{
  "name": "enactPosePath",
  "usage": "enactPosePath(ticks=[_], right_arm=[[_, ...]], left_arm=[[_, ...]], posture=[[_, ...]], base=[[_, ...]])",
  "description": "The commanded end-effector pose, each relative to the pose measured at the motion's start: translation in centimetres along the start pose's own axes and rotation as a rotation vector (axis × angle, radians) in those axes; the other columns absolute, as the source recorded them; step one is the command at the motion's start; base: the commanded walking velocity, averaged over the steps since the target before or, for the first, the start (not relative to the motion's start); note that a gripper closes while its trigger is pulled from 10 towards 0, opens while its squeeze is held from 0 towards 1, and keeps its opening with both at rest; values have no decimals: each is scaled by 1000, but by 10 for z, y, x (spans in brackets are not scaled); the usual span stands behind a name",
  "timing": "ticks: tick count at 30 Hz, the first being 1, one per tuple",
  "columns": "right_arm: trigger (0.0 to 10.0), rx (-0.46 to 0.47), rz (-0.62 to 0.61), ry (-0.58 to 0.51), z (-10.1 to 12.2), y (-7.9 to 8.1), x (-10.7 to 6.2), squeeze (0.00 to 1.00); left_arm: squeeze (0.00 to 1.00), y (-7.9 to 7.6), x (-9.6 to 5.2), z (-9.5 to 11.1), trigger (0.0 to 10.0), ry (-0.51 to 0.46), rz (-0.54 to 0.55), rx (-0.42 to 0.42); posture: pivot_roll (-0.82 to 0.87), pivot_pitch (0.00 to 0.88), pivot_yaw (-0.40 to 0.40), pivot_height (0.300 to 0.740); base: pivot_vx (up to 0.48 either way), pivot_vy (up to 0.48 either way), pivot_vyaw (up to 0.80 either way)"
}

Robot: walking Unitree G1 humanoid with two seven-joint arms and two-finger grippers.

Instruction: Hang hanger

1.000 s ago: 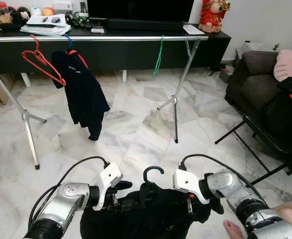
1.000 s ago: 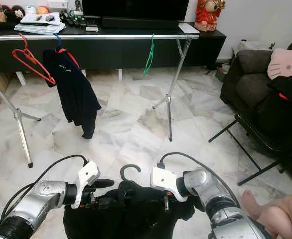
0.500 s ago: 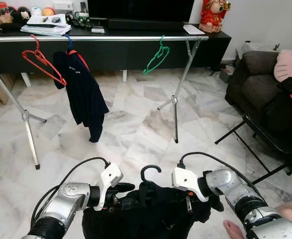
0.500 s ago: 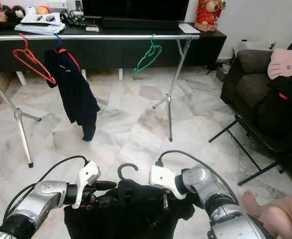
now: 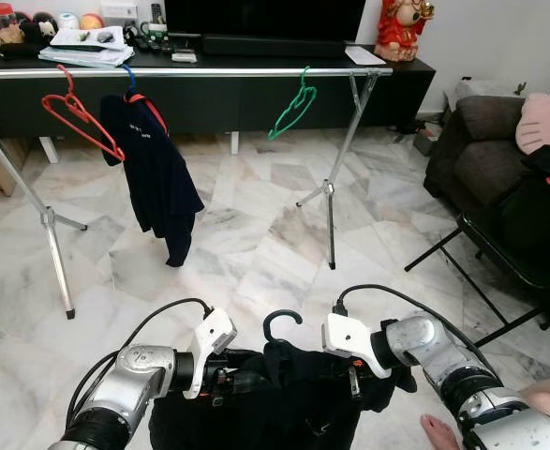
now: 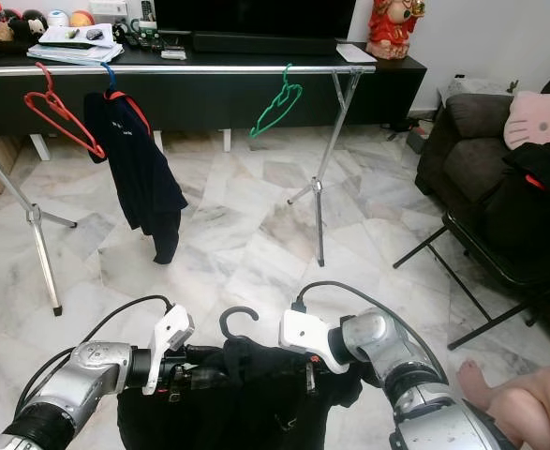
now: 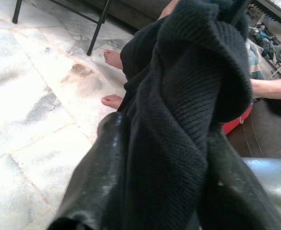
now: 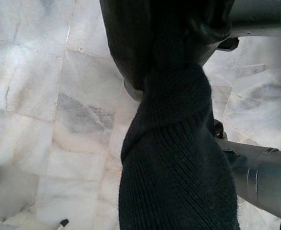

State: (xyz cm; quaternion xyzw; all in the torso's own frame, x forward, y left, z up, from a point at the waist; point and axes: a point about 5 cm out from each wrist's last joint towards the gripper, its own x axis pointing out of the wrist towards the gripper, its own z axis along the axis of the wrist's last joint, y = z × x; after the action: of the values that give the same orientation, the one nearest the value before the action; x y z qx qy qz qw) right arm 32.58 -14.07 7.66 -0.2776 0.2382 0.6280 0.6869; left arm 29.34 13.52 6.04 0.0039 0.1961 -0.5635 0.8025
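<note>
A black knitted garment (image 5: 276, 401) on a black hanger hangs low in front of me, the hanger's hook (image 5: 282, 322) sticking up between my arms. My left gripper (image 5: 230, 379) is shut on the garment's left shoulder, my right gripper (image 5: 359, 382) on its right shoulder. The left wrist view has knit fabric (image 7: 183, 124) bunched between the black fingers (image 7: 95, 177). In the right wrist view the cloth (image 8: 178, 163) trails out from the fingers (image 8: 130, 43). Across the room stands a silver clothes rail (image 5: 209, 72) carrying a red hanger (image 5: 80, 117), a dark blue shirt (image 5: 160, 173) and a green hanger (image 5: 291, 105).
The rail's tripod legs (image 5: 329, 211) stand on the marble floor between me and a black TV console (image 5: 256, 94). A dark sofa (image 5: 485, 150) and a black folding chair (image 5: 499, 262) fill the right side. A person's foot (image 5: 438, 433) rests at the lower right.
The green hanger has swung round on the rail from edge-on to broadside. The hook and my grippers have barely moved; the blue shirt sways a little.
</note>
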Motion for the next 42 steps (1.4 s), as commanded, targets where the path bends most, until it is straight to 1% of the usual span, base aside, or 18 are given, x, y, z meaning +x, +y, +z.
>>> enactPosePath(ticks=[1,9,23,34,35,36,37,38,39,40,41,42], right_arm=[[0,-19,-33,-59,14,-9,-4,0],[0,-12,-46,-55,12,-10,-7,0],[0,-2,-61,-48,10,-10,-8,0],[0,14,-70,-41,7,-11,-10,0],[275,21,-72,-39,6,-11,-11,0],[275,21,-72,-39,6,-11,-11,0],[1922,23,-70,-38,5,-10,-11,0],[3882,28,-71,-37,4,-10,-11,0],[4275,31,-71,-37,4,-10,-11,0],[4275,31,-71,-37,4,-10,-11,0],[10000,33,-80,-37,4,-10,-11,0],[10000,33,-80,-37,4,-10,-11,0]], left_arm=[[0,0,3,-3,0,-1,6,-11],[0,3,3,-2,0,-5,37,5],[0,4,3,-1,0,-18,34,15],[0,4,4,1,0,-28,31,22],[0,4,4,0,0,-28,32,23],[0,4,4,0,0,-28,32,23],[0,4,4,0,0,-28,32,23],[0,4,4,0,0,-30,34,23],[0,4,4,0,0,-32,34,23],[0,4,4,0,0,-32,34,23],[0,4,4,0,0,-34,35,23],[0,4,4,0,0,-34,35,23]], posture=[[34,77,-129,740],[33,73,-129,740],[30,57,-129,740],[26,67,-132,740],[25,72,-134,740],[25,72,-134,740],[24,74,-134,740],[23,77,-134,740],[23,78,-135,740],[23,78,-135,740],[21,82,-134,740],[21,82,-134,740]], base=[[0,0,0],[0,0,0],[0,0,0],[0,0,0],[0,0,0],[0,0,0],[0,0,0],[0,0,0],[0,0,0],[0,0,0],[0,0,0],[0,0,0]])
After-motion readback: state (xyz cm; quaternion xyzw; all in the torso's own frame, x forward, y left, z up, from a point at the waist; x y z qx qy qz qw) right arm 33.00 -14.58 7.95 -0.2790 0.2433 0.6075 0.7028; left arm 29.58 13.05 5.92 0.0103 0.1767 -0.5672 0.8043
